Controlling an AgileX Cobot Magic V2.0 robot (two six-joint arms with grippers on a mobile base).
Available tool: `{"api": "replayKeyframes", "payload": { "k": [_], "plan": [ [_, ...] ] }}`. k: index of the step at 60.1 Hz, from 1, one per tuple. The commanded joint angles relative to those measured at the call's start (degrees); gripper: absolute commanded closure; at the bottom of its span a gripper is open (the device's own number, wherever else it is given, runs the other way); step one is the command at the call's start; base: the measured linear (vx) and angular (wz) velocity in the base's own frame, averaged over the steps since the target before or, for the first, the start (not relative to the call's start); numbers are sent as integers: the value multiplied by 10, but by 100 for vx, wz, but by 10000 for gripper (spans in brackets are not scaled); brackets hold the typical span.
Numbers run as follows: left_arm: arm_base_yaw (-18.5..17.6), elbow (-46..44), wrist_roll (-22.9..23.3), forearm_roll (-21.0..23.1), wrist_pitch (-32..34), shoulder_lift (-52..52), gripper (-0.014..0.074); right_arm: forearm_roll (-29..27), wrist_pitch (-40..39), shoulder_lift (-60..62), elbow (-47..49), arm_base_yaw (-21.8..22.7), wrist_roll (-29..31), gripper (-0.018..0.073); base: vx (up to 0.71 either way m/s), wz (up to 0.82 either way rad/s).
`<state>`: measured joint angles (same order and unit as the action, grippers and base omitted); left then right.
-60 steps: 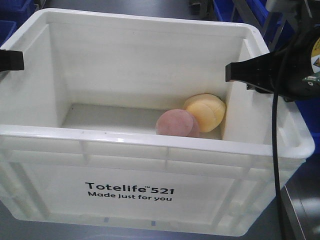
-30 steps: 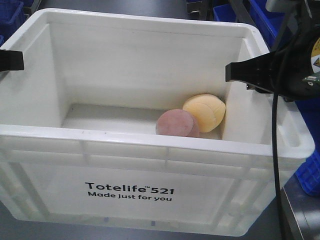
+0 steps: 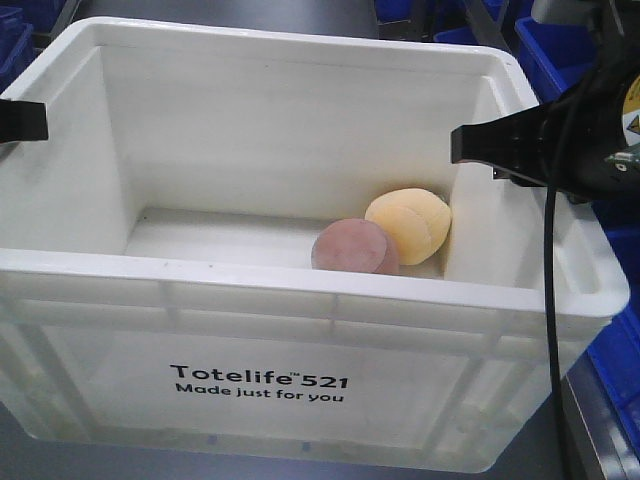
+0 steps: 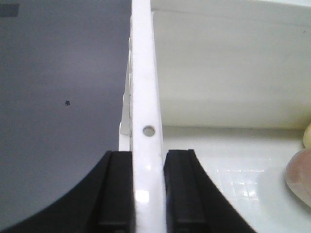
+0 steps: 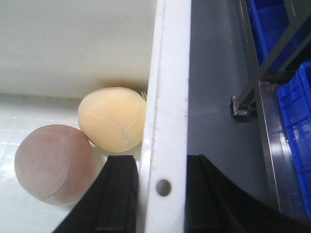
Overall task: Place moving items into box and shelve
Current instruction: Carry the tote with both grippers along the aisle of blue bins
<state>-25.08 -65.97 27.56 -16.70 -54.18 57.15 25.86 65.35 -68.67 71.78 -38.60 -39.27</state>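
The white box point(image 3: 300, 290) printed "Totelife 521" fills the front view. Two moving items lie touching each other in its right rear corner. One is a pale yellow lump point(image 3: 408, 225) and the other a brownish-pink lump point(image 3: 350, 247). My left gripper point(image 4: 148, 153) is shut on the box's left rim point(image 4: 145, 97), one finger inside and one outside. My right gripper point(image 5: 160, 158) is shut on the right rim point(image 5: 170, 97) in the same way. The yellow lump point(image 5: 112, 119) and the pink lump point(image 5: 53, 165) lie just beside its inner finger.
Blue plastic bins point(image 3: 610, 370) stand to the right of the box and behind it. A metal shelf frame point(image 5: 252, 92) and more blue bins point(image 5: 296, 121) lie outside the right wall. Grey floor point(image 4: 58, 97) shows outside the left wall.
The background has shifted behind the box, and blue bins have come into view at the lower right. The box and both grippers keep their places in view. The lumps have barely shifted.
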Motion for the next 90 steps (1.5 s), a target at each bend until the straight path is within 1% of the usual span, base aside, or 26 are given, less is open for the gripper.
{"api": "replayKeyframes", "payload": {
  "k": [1,90],
  "plan": [
    [0,-25,-2,-41,69,-16,610,71,-29,17,19,4,4,571,37,-1],
    [0,-25,-2,-41,69,-16,610,71,-29,17,19,4,4,571,34,1]
  ]
}}
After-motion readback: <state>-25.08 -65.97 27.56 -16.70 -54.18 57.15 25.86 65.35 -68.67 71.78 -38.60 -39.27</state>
